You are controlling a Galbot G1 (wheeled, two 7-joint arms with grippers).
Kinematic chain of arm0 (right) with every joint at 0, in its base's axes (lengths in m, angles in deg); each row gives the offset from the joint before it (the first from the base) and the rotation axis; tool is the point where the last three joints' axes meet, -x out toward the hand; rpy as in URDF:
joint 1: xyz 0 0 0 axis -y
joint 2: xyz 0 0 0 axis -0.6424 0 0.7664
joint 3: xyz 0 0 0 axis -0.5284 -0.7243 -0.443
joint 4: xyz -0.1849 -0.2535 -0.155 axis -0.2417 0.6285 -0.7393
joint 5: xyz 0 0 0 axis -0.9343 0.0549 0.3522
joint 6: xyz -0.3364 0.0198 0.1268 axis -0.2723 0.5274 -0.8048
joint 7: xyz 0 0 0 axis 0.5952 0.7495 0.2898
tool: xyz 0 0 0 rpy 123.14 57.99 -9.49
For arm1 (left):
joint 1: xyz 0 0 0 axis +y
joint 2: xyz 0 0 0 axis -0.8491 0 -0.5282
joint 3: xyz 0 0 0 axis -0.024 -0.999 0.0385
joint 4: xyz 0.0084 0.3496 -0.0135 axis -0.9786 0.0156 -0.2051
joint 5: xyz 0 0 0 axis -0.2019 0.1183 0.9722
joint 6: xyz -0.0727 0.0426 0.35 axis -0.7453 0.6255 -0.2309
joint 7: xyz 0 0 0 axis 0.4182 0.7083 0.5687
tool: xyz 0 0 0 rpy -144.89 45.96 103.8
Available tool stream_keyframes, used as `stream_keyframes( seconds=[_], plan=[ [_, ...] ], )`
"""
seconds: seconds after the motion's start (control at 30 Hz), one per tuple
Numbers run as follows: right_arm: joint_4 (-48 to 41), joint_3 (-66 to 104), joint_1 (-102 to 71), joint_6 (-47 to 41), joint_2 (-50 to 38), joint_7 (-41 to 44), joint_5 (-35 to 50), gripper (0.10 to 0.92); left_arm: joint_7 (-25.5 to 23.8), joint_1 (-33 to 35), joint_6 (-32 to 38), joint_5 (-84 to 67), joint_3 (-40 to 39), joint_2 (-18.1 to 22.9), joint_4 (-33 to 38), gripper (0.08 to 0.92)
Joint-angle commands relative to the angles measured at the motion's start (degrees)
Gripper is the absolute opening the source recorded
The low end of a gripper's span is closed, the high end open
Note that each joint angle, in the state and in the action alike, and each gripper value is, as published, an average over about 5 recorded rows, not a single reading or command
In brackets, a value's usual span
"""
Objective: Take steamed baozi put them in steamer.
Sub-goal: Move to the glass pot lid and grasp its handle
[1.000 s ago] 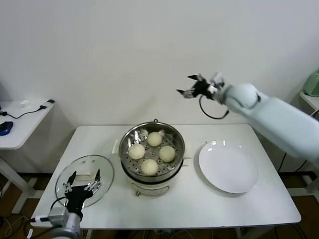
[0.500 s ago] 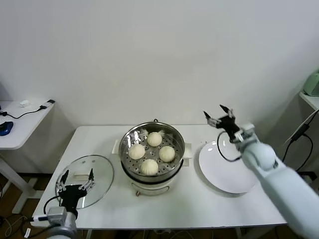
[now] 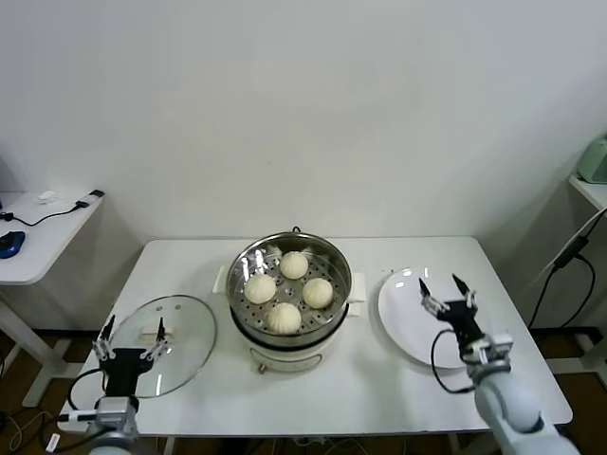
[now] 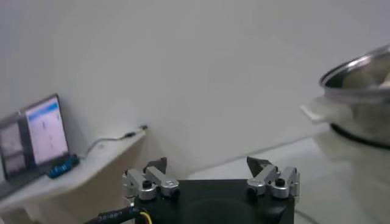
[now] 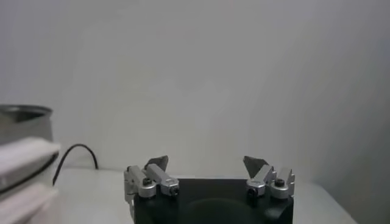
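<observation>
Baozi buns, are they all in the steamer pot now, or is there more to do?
All four baozi sit on the perforated tray inside the steamer, and the white plate is bare, so the moving looks done. Nothing is in hand: the left pincer is open over the glass lid, and the right pincer is open over the plate. The lid is off the steamer.
</observation>
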Motion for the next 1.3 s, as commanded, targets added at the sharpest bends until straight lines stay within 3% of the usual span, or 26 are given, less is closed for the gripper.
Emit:
stream_keyframes(
  seconds=[0.03,0.33,0.57,1.3],
  plan=[
    [1.72,5.30,-10.70,2.75,6.46,0.17,-3.96,0.823,2.96,-0.13,3.99,11.27,0.03,-2.55,-3.52,0.823],
    [3.44,4.82,-10.03,1.63,6.73,-0.28,-4.80,0.823,9.28,-0.75,9.30,40.12,-1.16,-9.17,-16.82,0.823],
    [4.50,4.72,-9.84,0.74,6.81,-0.30,-4.72,0.823,13.63,-4.49,7.62,51.53,-2.92,-9.41,-26.80,0.823],
    [6.13,3.83,-9.63,-0.34,7.10,-0.81,-4.92,0.823,11.21,-11.68,3.68,59.14,-4.46,-5.79,-30.98,0.823]
  ],
)
